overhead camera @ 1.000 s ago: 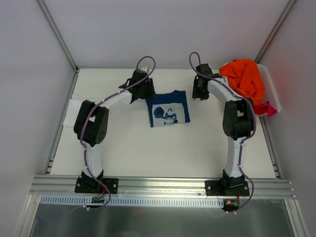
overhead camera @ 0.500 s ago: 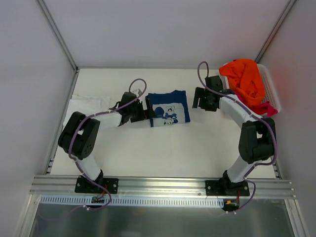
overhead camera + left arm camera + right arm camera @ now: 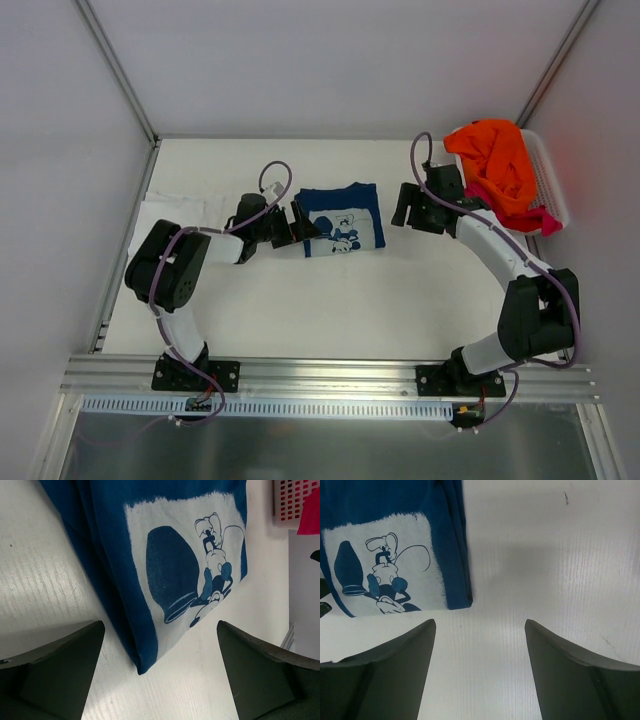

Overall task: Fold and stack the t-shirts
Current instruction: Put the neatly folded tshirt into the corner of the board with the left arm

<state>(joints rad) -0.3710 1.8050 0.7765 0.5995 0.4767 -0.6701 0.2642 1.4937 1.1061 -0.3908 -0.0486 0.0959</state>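
A navy blue t-shirt (image 3: 342,220) lies folded flat on the table with its white cartoon print up. It also shows in the left wrist view (image 3: 110,530) and the right wrist view (image 3: 380,500). My left gripper (image 3: 300,224) is open at the shirt's left edge, and its near corner lies between the fingers (image 3: 160,630). My right gripper (image 3: 404,205) is open and empty just right of the shirt, over bare table (image 3: 480,625). A white t-shirt (image 3: 178,210) lies at the far left. An orange t-shirt (image 3: 495,165) and a magenta-pink one (image 3: 537,219) are heaped in the basket.
The white slatted basket (image 3: 553,190) stands at the back right against the wall; a bit of it shows in the left wrist view (image 3: 290,500). An aluminium rail (image 3: 320,375) runs along the near edge, and white walls enclose the table.
Both grippers have opened. The left arm has dropped low and its gripper came down to the navy shirt's left edge. The right arm has swung its elbow out to the right, gripper higher and slightly nearer.
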